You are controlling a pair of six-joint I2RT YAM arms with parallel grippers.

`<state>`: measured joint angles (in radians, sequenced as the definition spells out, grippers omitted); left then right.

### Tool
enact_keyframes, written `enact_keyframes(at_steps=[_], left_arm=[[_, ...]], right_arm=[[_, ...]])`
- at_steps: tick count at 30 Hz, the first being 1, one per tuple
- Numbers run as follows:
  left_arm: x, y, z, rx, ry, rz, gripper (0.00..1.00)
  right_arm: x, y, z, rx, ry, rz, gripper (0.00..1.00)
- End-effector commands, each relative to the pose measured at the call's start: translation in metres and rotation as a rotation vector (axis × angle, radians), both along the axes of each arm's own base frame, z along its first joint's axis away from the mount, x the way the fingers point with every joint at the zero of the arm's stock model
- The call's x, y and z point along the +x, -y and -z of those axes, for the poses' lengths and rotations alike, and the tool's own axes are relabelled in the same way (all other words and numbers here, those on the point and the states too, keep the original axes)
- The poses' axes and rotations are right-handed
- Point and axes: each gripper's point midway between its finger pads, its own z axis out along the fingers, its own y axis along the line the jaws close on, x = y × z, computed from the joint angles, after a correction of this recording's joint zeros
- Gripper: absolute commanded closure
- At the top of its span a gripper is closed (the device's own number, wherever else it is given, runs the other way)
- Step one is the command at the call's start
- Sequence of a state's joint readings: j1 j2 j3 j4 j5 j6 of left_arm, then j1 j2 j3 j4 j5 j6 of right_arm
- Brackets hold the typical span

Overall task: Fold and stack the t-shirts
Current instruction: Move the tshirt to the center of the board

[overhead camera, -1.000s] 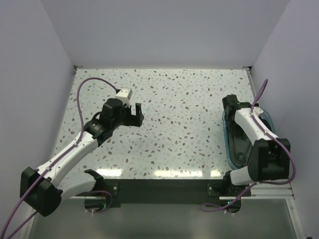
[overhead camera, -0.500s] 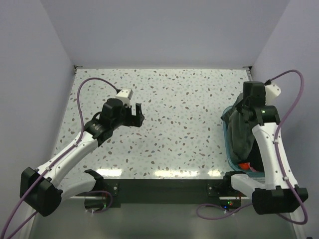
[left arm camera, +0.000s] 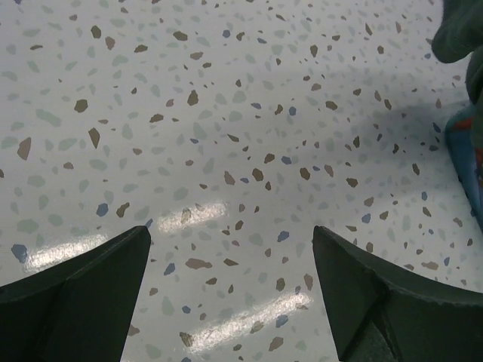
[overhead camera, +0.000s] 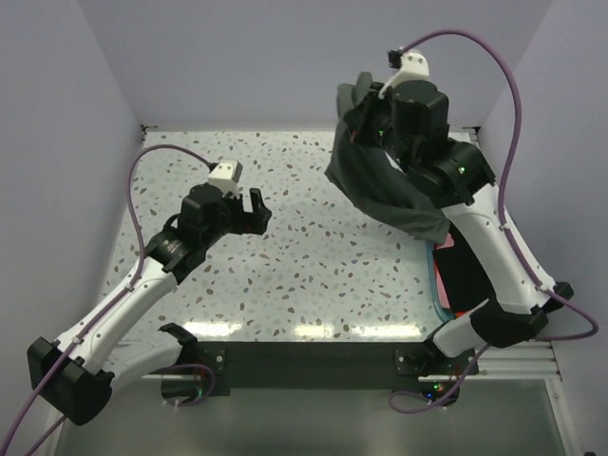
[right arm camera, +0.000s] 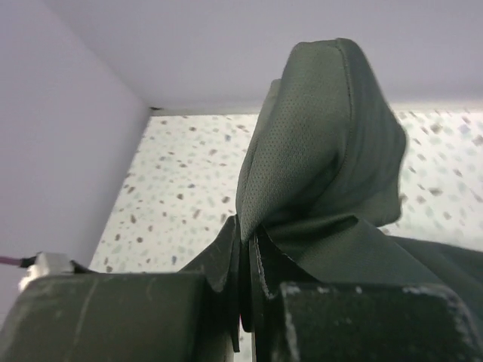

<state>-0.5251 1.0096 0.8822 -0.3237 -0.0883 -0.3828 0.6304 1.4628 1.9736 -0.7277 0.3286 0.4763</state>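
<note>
**One shirt up in the air, nothing folded yet**

We think the job has only just begun. The right claw (overhead camera: 372,106) is squeezed shut on a bunch of the dark grey-green shirt (overhead camera: 380,185). In the right wrist view the cloth is pinched between the two fingers. The claw holds the shirt high over the table (overhead camera: 313,275), at about 1 o'clock in the top view. The shirt hangs down in a lumpy heap, and its low end reaches toward 3 o'clock, near the teal tub (left arm camera: 462,170). We cannot tell if it touches the tub.

The black shirt (overhead camera: 467,275) and a strip of the red-orange shirt (overhead camera: 440,280) lie in the tub at about 4 o'clock. No shirt is flat, no shirt is folded, and there is no stack. All the folding is left to do.

The left claw (overhead camera: 258,211) is wide open and holds nothing. It hovers over the table at about 9 o'clock.

The middle of the table looks like the best place to spread the shirt. Walls stand close at 9, 12 and 3 o'clock, and the table ends at 6 o'clock by the arm bases. We should keep the hanging cloth from catching on the tub.
</note>
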Motion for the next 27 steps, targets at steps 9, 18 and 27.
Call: enact_keyframes(at_steps=[9, 18, 27], left_arm=[[0.003, -0.029, -0.083, -0.069, 0.172, -0.16, 0.03], [0.008, -0.03, -0.05, -0.045, 0.065, -0.216, 0.03], [-0.014, -0.055, 0.04, -0.081, -0.166, -0.447, 0.17]], right_arm=[[-0.031, -0.061, -0.117, -0.003, 0.332, -0.119, 1.0], [0.05, 0.024, 0.092, -0.124, -0.104, 0.108, 0.28], [0.03, 0.06, 0.249, -0.216, -0.438, 0.155, 0.18]])
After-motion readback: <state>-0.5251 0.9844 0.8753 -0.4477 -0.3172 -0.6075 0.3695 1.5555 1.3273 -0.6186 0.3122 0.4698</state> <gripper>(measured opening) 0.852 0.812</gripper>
